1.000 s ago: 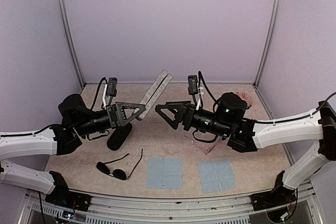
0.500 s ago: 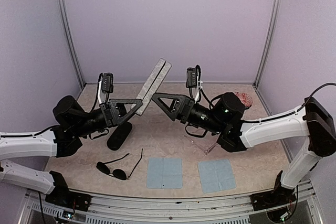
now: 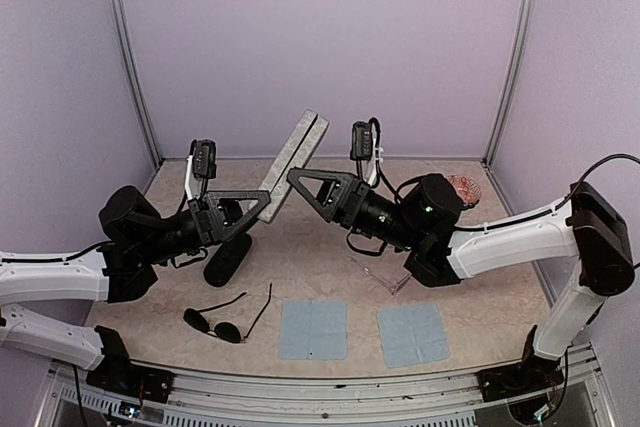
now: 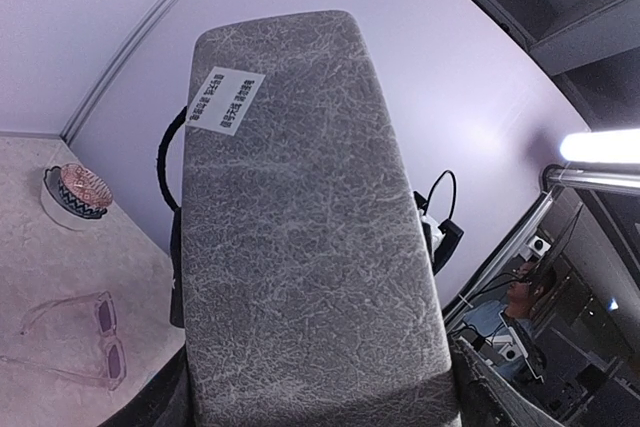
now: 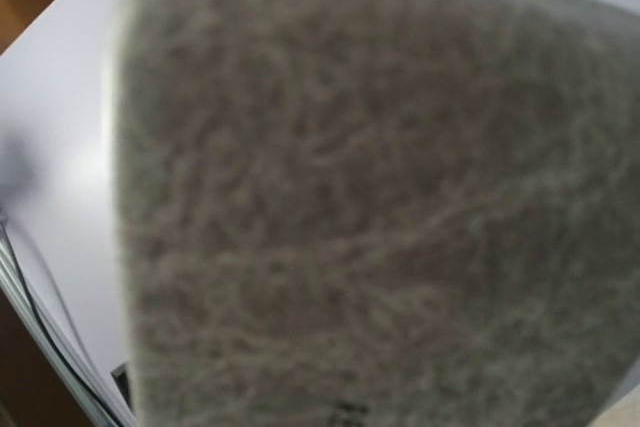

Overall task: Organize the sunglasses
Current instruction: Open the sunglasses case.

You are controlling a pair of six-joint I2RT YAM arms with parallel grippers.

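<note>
The dark wire-framed sunglasses (image 3: 225, 319) lie open on the table at the front left. The clear pinkish sunglasses (image 3: 385, 275) lie under my right arm and also show in the left wrist view (image 4: 100, 342). My left gripper (image 3: 262, 202) is shut on the lower end of the grey case (image 3: 295, 157), held raised and tilted above the table; the case (image 4: 300, 247) fills its wrist view. My right gripper (image 3: 297, 179) has its tip at the case's right side. The blurred case (image 5: 380, 207) fills the right wrist view and hides the jaws.
A black oval case (image 3: 228, 259) lies on the table below my left gripper. Two blue cloths (image 3: 313, 329) (image 3: 413, 334) lie flat along the front edge. A small patterned bowl (image 3: 464, 189) stands at the back right, near the wall.
Both arms have risen. My left gripper has lifted the grey case higher, and my right gripper has moved up and left until its tip reaches the case.
</note>
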